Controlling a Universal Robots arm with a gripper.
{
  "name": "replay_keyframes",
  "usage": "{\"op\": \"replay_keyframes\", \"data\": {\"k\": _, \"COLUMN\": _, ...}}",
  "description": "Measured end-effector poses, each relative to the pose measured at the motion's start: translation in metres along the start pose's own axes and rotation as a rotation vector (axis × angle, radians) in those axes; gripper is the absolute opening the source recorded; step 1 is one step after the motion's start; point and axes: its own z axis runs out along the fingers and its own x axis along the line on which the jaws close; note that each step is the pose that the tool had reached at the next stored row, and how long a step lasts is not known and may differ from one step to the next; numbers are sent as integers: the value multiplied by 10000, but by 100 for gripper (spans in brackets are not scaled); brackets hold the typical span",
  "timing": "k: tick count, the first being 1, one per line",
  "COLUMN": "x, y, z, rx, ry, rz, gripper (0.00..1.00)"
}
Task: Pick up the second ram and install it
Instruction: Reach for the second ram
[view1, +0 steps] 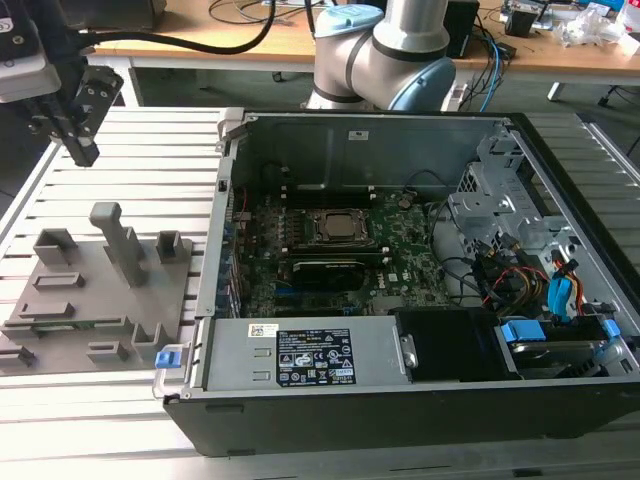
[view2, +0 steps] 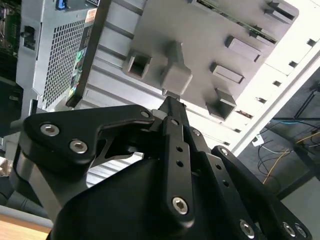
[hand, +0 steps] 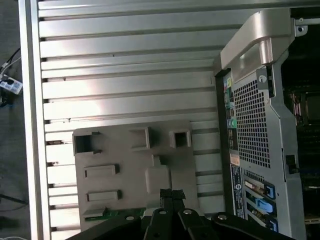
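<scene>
Robot hand, clenched and empty, hovers over the grey holder on the tabletop. The second ram lies slotted in the holder, ungrasped. This looks like the pick-up approach, and grasping likely needs the hand opened first.

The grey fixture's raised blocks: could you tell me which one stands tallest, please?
The upright post near the middle of the grey fixture; it towers over the low blocks around it.
</scene>
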Motion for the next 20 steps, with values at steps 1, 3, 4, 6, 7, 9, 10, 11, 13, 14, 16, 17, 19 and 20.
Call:
{"op": "replay_keyframes", "data": {"k": 1, "x": 72, "y": -5, "z": -1, "rx": 0, "ry": 0, "rz": 0, "gripper": 11}}
{"op": "replay_keyframes", "data": {"k": 3, "x": 165, "y": -13, "z": -2, "rx": 0, "ry": 0, "rz": -1, "gripper": 11}}
{"op": "replay_keyframes", "data": {"k": 4, "x": 222, "y": -17, "z": -3, "rx": 0, "ry": 0, "rz": -1, "gripper": 11}}
{"op": "replay_keyframes", "data": {"k": 6, "x": 301, "y": -30, "z": -2, "rx": 0, "ry": 0, "rz": -2, "gripper": 11}}
{"op": "replay_keyframes", "data": {"k": 7, "x": 309, "y": -45, "z": -2, "rx": -1, "ry": 1, "rz": -2, "gripper": 11}}
{"op": "replay_keyframes", "data": {"k": 9, "x": 326, "y": -109, "z": -5, "rx": -1, "ry": 0, "rz": 0, "gripper": 11}}
{"op": "replay_keyframes", "data": {"k": 10, "x": 332, "y": -177, "z": -8, "rx": 0, "ry": 1, "rz": -1, "gripper": 11}}
{"op": "replay_keyframes", "data": {"k": 11, "x": 344, "y": -245, "z": -9, "rx": -1, "ry": 0, "rz": -1, "gripper": 11}}
{"op": "replay_keyframes", "data": {"k": 13, "x": 374, "y": -319, "z": -10, "rx": -1, "ry": 1, "rz": 0, "gripper": 11}}
{"op": "replay_keyframes", "data": {"k": 14, "x": 378, "y": -334, "z": -10, "rx": 0, "ry": 0, "rz": 0, "gripper": 11}}
{"op": "replay_keyframes", "data": {"k": 16, "x": 397, "y": -401, "z": -8, "rx": -1, "ry": 0, "rz": 0, "gripper": 11}}
{"op": "replay_keyframes", "data": {"k": 17, "x": 399, "y": -420, "z": -7, "rx": 0, "ry": 0, "rz": -1, "gripper": 11}}
{"op": "replay_keyframes", "data": {"k": 19, "x": 399, "y": -484, "z": -4, "rx": 0, "ry": 0, "rz": -2, "gripper": 11}}
{"op": "replay_keyframes", "data": {"k": 20, "x": 399, "y": -484, "z": -4, "rx": -1, "ry": -1, "rz": -1, "gripper": 11}}
